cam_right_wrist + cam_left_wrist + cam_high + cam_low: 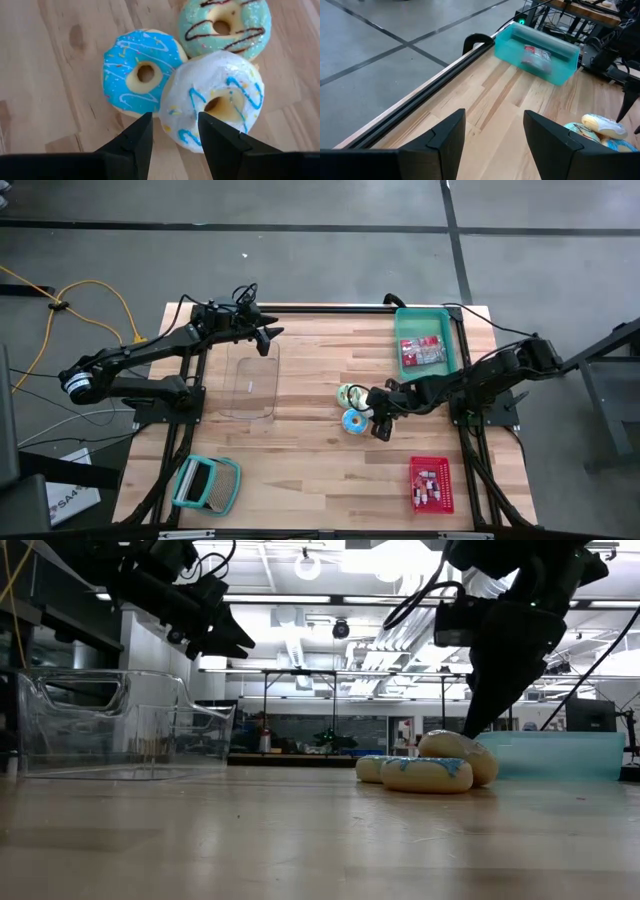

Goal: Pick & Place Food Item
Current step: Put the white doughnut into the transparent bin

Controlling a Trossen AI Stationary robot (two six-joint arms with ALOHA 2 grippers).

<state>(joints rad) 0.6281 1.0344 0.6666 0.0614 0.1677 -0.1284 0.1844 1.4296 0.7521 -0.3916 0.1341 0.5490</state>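
Three iced doughnuts lie bunched together mid-table. One is blue-iced (140,75), one mint green with chocolate lines (225,25), and one white with blue drizzle (215,100). The white one rests tilted on the other two (450,748). My right gripper (175,127) is open. It slants down over the bunch from the table's right, its fingers standing astride the white doughnut's edge next to the blue one, close above them. My left gripper (268,335) hangs open and empty above the far end of a clear plastic container (252,380).
A teal bin (428,340) holding a packet stands at the far right. A red basket (431,483) with small packets is at the near right. A teal-and-white item (207,485) lies at the near left. Bare wood stretches between the container and the doughnuts.
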